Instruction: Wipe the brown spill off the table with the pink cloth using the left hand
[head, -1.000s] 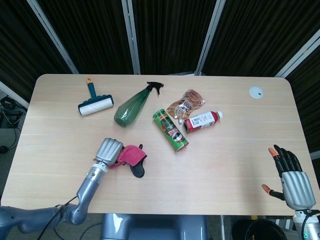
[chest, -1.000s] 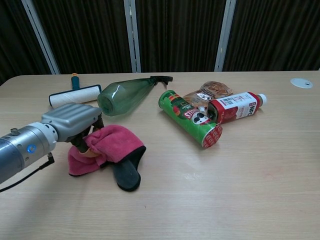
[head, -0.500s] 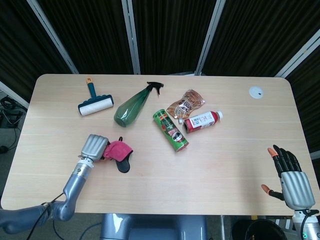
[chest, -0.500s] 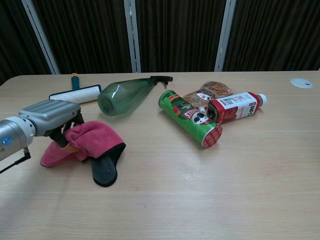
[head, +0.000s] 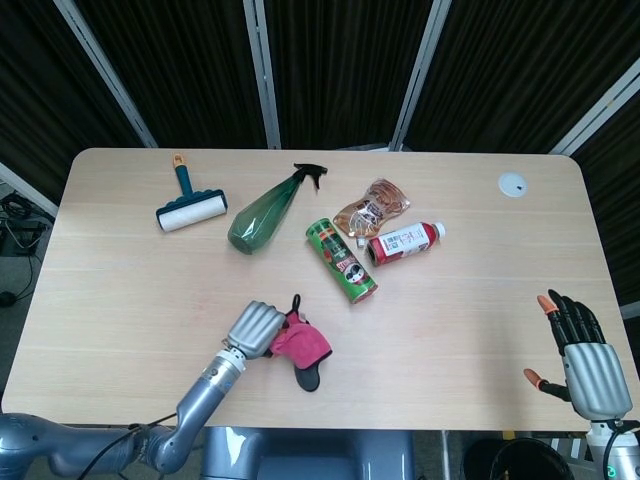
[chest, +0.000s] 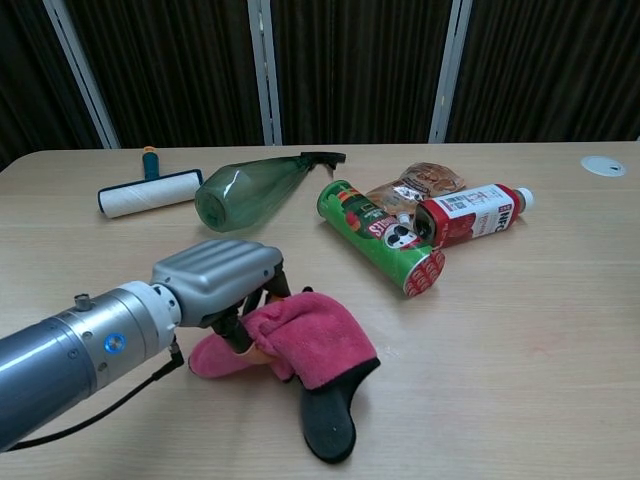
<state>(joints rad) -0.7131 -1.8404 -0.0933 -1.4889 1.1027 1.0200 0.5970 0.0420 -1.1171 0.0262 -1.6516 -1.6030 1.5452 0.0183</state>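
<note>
My left hand (head: 253, 327) (chest: 215, 278) holds the pink cloth (head: 303, 343) (chest: 305, 339) pressed flat on the table near the front edge, left of centre. A black part of the cloth (chest: 328, 420) trails toward the front edge. No brown spill shows on the wood around the cloth in either view. My right hand (head: 583, 355) hovers at the front right corner, fingers spread and empty; the chest view does not show it.
Behind the cloth lie a green chip can (head: 342, 262) (chest: 381, 235), a green spray bottle (head: 266, 212) (chest: 249, 189), a red-labelled bottle (head: 404, 241) (chest: 468, 213), a snack bag (head: 372, 206) and a lint roller (head: 189, 205) (chest: 148, 190). A white disc (head: 513, 183) sits far right.
My left hand has swept the pink cloth from the left side of the table to the right and nearer the front edge. The right hand stayed put.
</note>
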